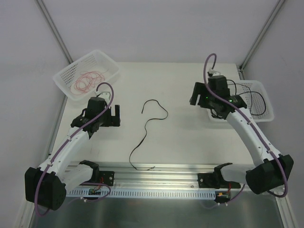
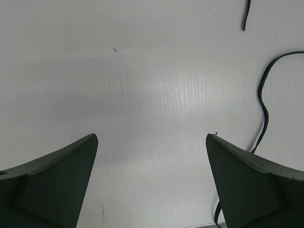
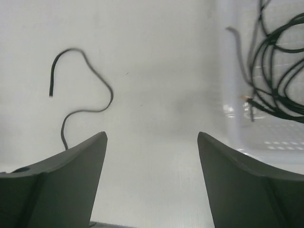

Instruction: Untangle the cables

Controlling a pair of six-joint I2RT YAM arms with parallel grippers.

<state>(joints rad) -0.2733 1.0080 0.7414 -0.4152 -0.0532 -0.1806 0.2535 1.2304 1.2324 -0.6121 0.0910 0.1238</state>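
Observation:
One long black cable (image 1: 144,138) lies loose in an S-curve on the white table, between the two arms. It shows at the right edge of the left wrist view as the black cable (image 2: 261,92), and at the upper left of the right wrist view as the black cable (image 3: 90,110). My left gripper (image 1: 115,117) (image 2: 152,137) is open over bare table just left of the cable. My right gripper (image 1: 194,94) (image 3: 152,134) is also open and holds nothing, between the cable and the right basket. More black cables (image 1: 251,100) (image 3: 275,71) lie coiled in that basket. Red cables (image 1: 87,80) lie in the left basket.
A white mesh basket (image 1: 110,63) stands at the back left corner. Another white basket (image 1: 266,97) (image 3: 228,95) stands at the right edge, under the right arm's wrist. A metal rail (image 1: 156,173) runs along the near edge between the arm bases.

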